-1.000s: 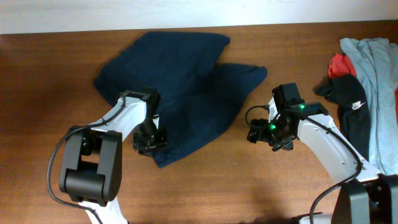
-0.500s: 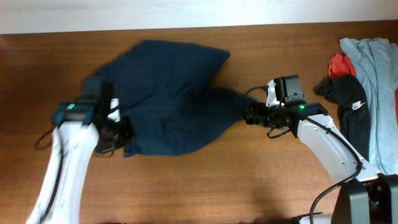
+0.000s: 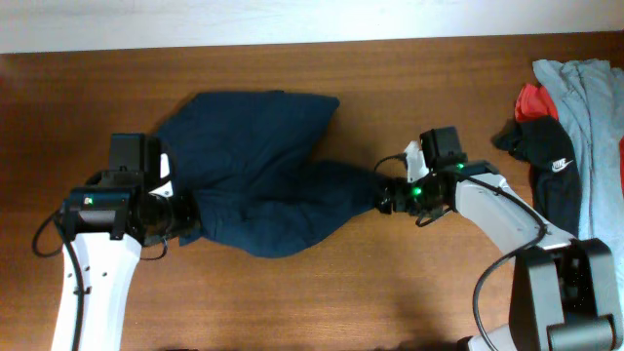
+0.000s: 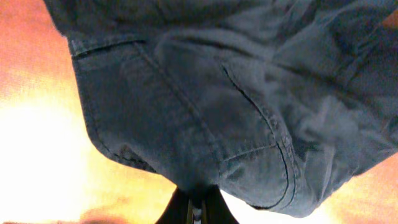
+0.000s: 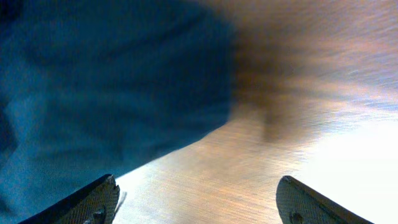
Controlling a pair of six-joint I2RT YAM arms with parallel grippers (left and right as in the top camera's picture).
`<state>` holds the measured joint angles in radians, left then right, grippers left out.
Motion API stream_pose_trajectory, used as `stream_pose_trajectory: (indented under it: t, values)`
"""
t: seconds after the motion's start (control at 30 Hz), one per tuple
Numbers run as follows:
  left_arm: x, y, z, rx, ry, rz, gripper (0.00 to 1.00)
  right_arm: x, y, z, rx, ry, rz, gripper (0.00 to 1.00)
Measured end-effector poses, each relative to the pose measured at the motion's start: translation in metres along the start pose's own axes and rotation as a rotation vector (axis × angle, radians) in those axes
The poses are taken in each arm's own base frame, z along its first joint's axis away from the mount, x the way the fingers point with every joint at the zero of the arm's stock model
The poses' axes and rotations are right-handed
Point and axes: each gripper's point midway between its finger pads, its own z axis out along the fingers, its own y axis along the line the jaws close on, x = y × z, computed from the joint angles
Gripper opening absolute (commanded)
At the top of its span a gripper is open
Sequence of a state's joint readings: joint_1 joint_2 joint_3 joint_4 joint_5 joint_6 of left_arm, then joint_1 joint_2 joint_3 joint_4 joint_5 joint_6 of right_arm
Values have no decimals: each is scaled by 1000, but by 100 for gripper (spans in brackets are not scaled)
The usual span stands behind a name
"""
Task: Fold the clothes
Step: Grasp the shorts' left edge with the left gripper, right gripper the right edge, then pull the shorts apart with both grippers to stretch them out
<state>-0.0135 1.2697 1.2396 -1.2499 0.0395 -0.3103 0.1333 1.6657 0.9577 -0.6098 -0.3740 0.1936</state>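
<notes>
Pinching the navy shorts [image 3: 263, 175] at their left edge, my left hand [image 3: 187, 216] was clamped on cloth. They lay mid-way across the bench [image 3: 312, 302], long axis pointing at my right hand [image 3: 387, 193], which sat spread wide at their right tip, gripping nothing.

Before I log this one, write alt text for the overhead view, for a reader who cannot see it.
Dark navy shorts lie rumpled across a wooden table, the left hand shut on their left edge and the right hand open at their right tip. A black garment and a grey shirt lie at the table's right edge.
</notes>
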Motion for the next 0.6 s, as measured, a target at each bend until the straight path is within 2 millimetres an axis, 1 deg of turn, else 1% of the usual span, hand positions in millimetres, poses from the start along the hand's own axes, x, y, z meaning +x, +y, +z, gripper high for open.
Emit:
stream_pose_trajectory:
  t: [0.03, 0.07, 0.13, 0.17, 0.27, 0.3, 0.37, 0.43, 0.47, 0.53, 0.57, 0.6]
  values:
    - [-4, -3, 0, 15, -16, 1, 0, 7, 13, 3, -82, 32, -19, 88]
    - [-8, -6, 0, 32, -30, 2, 1, 9, 20, 3, -125, 41, -30, 88]
    - [-15, -14, -1, 73, -56, 5, 1, 8, 40, 0, -238, 40, -48, 88]
    - [-20, -19, -2, 97, -76, 8, 1, 5, 54, -3, -309, 32, -47, 88]
    - [-43, -40, -15, 199, -162, 24, 1, 6, 82, -5, -410, 50, -19, 89]
    - [-54, -49, -25, 244, -209, 34, 1, 8, 96, -4, -441, 62, -16, 91]
    - [-67, -59, -40, 294, -265, 45, 0, 11, 112, -2, -468, 73, -16, 92]
    - [-78, -66, -52, 329, -312, 54, 0, 17, 138, 3, -491, 88, -23, 93]
    - [-79, -68, -53, 336, -316, 54, 0, 20, 145, 5, -490, 95, -23, 93]
    - [-79, -69, -54, 345, -314, 56, 0, 31, 173, 14, -483, 96, -49, 92]
    - [-79, -69, -54, 346, -316, 57, 1, 34, 179, 18, -464, 89, -58, 91]
    - [-80, -70, -54, 347, -320, 57, 0, 37, 181, 21, -445, 83, -65, 87]
